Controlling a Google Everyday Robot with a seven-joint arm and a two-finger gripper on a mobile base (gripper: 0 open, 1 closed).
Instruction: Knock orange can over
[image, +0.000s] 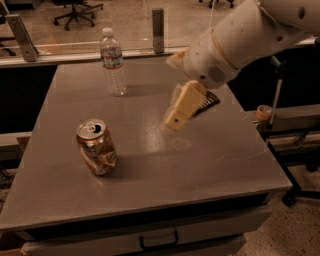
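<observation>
The orange can (96, 146) stands upright on the front left part of the grey table (220, 160); it is dented, with a silver top and pull-tab. My gripper (176, 114) hangs from the white arm (240, 37) over the middle of the table, tilted down and to the left. It is to the right of the can and a little behind it, well apart from it and touching nothing.
A clear plastic water bottle (113, 62) stands upright at the back left of the table. A flat black packet (209, 102) lies at the right, partly hidden behind my gripper. A glass partition runs behind the table. A drawer handle (158, 240) is under the front edge.
</observation>
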